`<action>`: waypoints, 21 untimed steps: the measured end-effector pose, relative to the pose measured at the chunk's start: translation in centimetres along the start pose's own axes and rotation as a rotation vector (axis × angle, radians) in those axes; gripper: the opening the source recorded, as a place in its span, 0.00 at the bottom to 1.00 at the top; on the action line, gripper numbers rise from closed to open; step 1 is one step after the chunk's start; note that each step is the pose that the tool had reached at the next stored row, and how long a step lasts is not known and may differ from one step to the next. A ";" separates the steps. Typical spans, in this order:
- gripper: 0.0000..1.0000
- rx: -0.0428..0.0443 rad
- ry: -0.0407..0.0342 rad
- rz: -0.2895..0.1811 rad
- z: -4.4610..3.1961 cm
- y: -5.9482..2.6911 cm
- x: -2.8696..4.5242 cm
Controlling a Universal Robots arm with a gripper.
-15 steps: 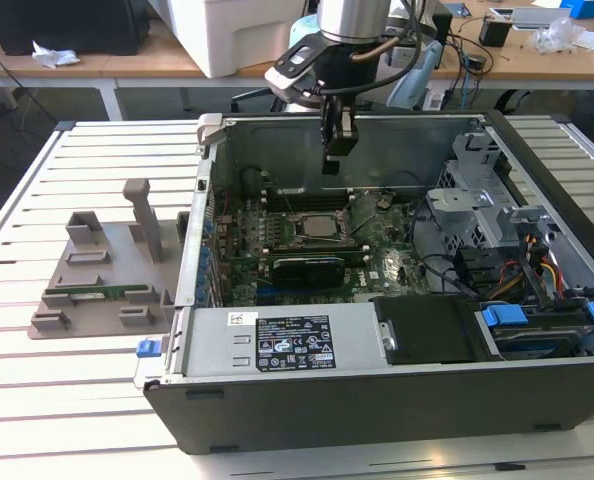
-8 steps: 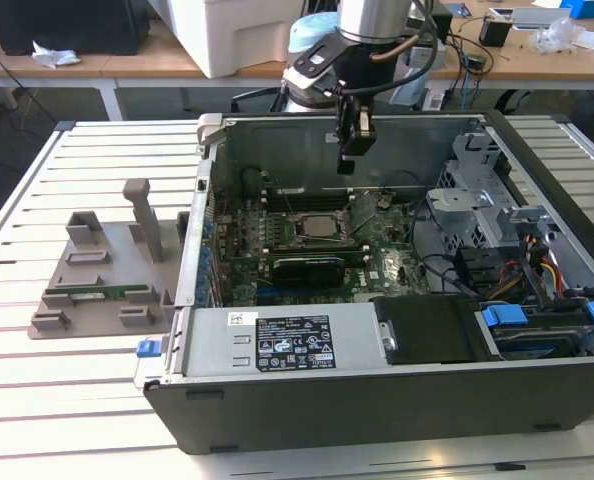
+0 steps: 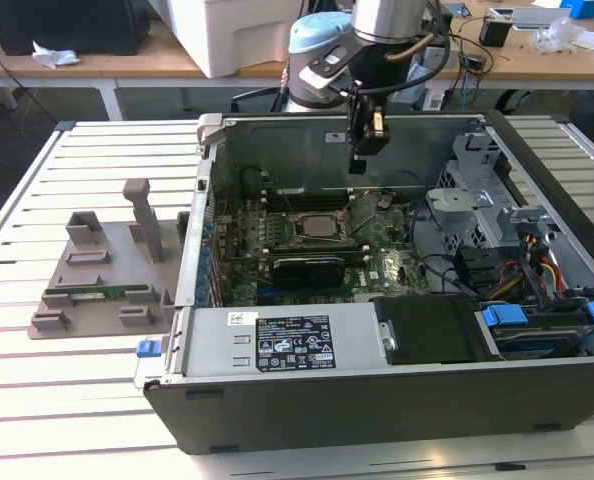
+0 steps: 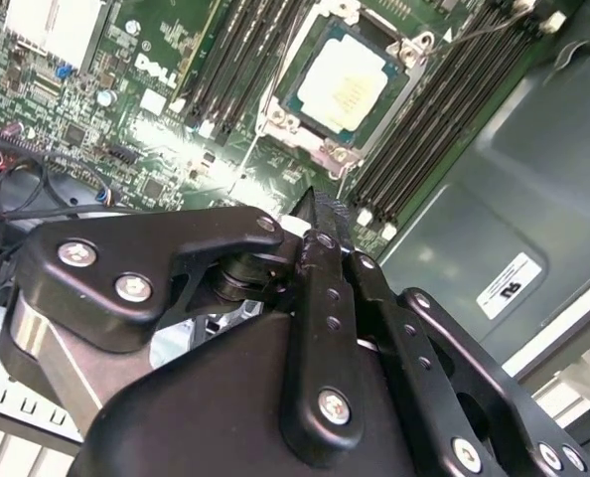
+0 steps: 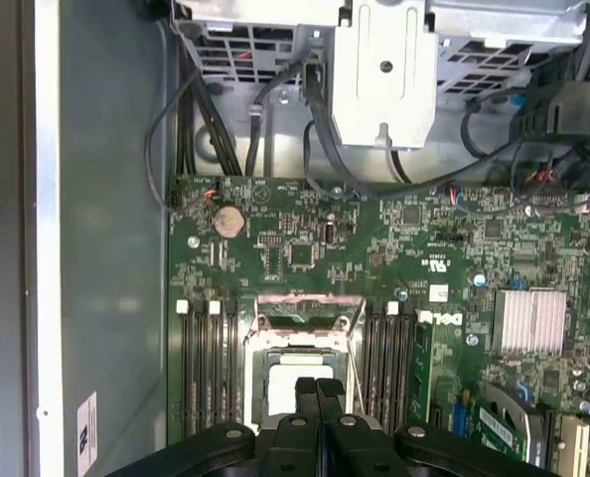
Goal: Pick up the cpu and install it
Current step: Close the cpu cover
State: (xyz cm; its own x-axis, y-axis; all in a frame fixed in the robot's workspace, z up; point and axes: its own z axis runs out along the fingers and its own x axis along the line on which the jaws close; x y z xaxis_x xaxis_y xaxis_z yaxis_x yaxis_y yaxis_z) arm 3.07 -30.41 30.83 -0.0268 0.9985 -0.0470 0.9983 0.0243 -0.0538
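Note:
The cpu (image 3: 317, 226), a square chip with a silver top, lies flat in the socket of the green motherboard (image 3: 377, 270) inside the open computer case (image 3: 397, 400). It is also seen in both wrist views, cpu (image 4: 353, 84) and cpu (image 5: 293, 386). My gripper (image 3: 365, 152) hangs above the case, over the board just behind the socket. The black fingers (image 5: 327, 393) are pressed together with nothing between them. In the second wrist view the gripper (image 4: 323, 207) points toward the board beside the socket.
Memory slots (image 5: 208, 368) flank the socket. A black expansion card (image 3: 312, 268) sits in front of it. A drive cage and cables (image 3: 497, 240) occupy the exterior view's right. A grey fixture (image 3: 102, 275) rests on the slatted table to the left of the case.

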 end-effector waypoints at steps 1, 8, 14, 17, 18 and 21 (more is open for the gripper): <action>0.11 0.0000 0.0001 0.000 -0.01 0.22 0.00; 0.11 0.0000 0.0000 0.000 -0.09 1.66 -0.04; 0.11 0.0000 0.0001 0.000 -0.12 2.46 -0.06; 0.11 0.0000 0.0000 0.000 -0.15 2.95 -0.08; 0.11 0.0000 0.0000 0.000 -0.16 3.13 -0.08; 0.11 0.0000 0.0000 0.000 -0.18 3.53 -0.09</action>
State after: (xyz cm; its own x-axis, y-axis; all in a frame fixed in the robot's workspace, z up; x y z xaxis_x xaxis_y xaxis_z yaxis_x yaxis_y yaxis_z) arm 6.60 -30.41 30.83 -0.0268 0.9985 -0.0470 0.9983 0.0242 -0.0538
